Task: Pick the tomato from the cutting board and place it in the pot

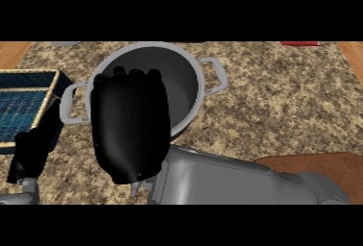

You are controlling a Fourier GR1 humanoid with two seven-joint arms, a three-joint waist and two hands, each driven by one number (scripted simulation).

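Note:
A grey pot (186, 72) with two loop handles stands at the middle of the counter. My right hand (131, 127) hangs over the pot's left half, back towards me, its fingers curled downward over the opening. No tomato shows anywhere; it is hidden under that hand. The part of the pot's inside that I can see holds nothing. A corner of the brown cutting board (322, 166) shows at the lower right, bare, behind my right forearm. My left hand (32, 153) rests open at the lower left, fingers up.
A woven basket (42, 79) with a blue inside sits at the left edge, touching the pot's left handle. A small red thing (301, 43) lies at the far right edge and a grey thing (65, 43) at the far left.

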